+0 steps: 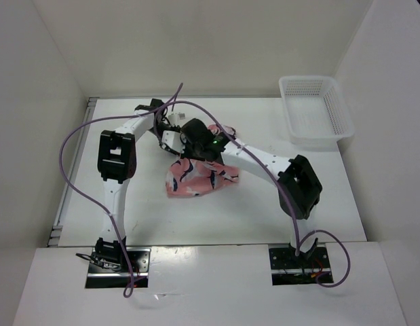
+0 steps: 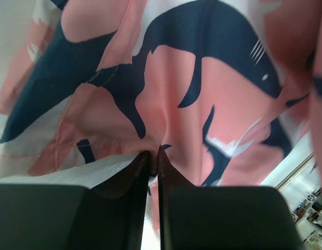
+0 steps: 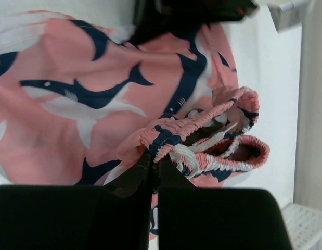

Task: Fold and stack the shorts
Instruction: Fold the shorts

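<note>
As the left gripper (image 2: 153,154) and right gripper (image 3: 153,157) clench soft fold and ruched waistband (image 3: 202,122), the shark-print shorts (image 1: 196,180) bunch mid-way across the table (image 1: 264,214), well apart from the perforated basket (image 1: 311,112)

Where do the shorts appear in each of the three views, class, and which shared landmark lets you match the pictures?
Top external: shorts lie as a crumpled heap near the picture's centre.
Left wrist: shorts fill nearly the whole frame.
Right wrist: shorts cover the left and centre, with the waistband bunched centre-right.
Shared landmark: the navy-and-white print on salmon-pink fabric, visible in all three.
</note>
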